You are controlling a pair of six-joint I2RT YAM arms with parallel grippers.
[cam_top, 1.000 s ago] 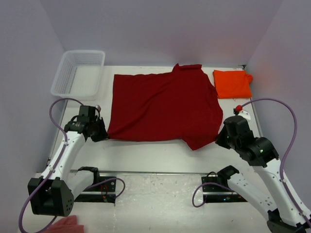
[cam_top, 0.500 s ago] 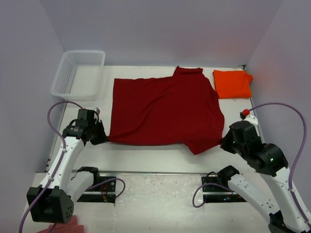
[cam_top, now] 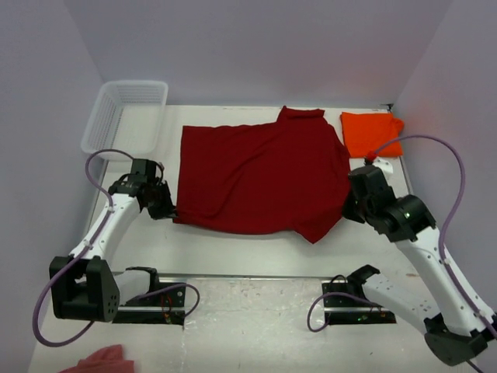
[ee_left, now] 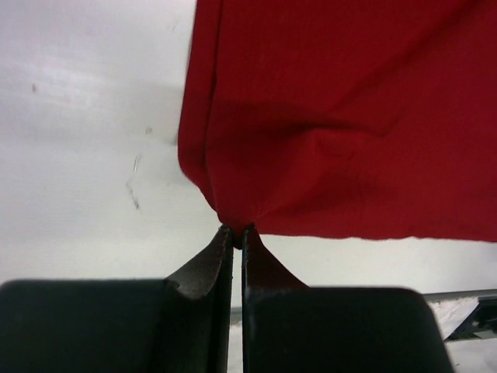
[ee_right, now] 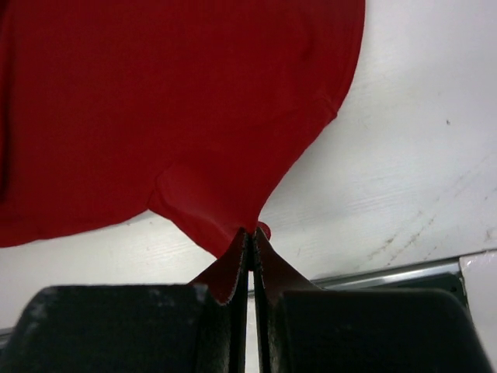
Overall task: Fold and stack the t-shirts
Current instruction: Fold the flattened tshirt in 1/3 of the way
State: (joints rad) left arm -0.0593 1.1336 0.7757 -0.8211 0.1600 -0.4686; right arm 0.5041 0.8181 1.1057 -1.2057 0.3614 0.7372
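Left fingers (ee_left: pixel 206 272), right fingers (ee_right: pixel 223 278) at near corners of crimson shirt (cam_top: pixel 260 175)

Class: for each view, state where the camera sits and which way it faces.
Top: high and behind, looking down on table, red shirt, orange shirt, basket; left arm, right arm show.
Left wrist: along the shut left gripper, pinching the red shirt's corner.
Right wrist: along the shut right gripper, pinching its edge.
Shared: the red shirt, in all views.

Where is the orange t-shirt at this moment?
In the top view, the orange t-shirt lies folded at the far right corner of the table, just right of the spread red t-shirt.
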